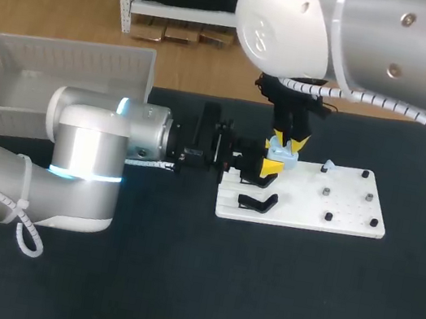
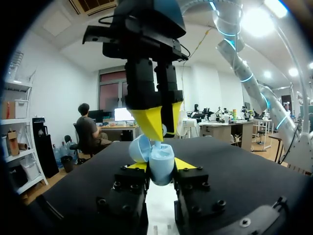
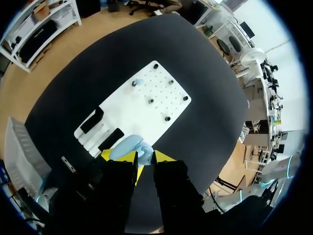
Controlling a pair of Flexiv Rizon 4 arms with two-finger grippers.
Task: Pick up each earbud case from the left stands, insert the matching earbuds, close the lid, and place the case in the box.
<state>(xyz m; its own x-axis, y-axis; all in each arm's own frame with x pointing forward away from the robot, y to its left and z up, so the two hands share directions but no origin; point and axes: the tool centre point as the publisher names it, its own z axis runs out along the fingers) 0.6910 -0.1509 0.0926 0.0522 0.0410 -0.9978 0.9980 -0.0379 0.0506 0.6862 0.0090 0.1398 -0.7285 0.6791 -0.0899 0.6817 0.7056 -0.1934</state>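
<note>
Earbud case [image 2: 160, 165], lid open | left claw [image 2: 162, 166] clenched on it | right claw [image 2: 164, 133] apparently touching it; grip unclear

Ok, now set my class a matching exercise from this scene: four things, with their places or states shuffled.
Things:
1. earbud case
2. box
3. black stands
4. right gripper

Places or states:
A. on the white board
B. at the table's far left corner
C. just above the case
D. held in the left gripper, lid open

Pairs: 1-D, 2-B, 3-A, 4-C
</note>
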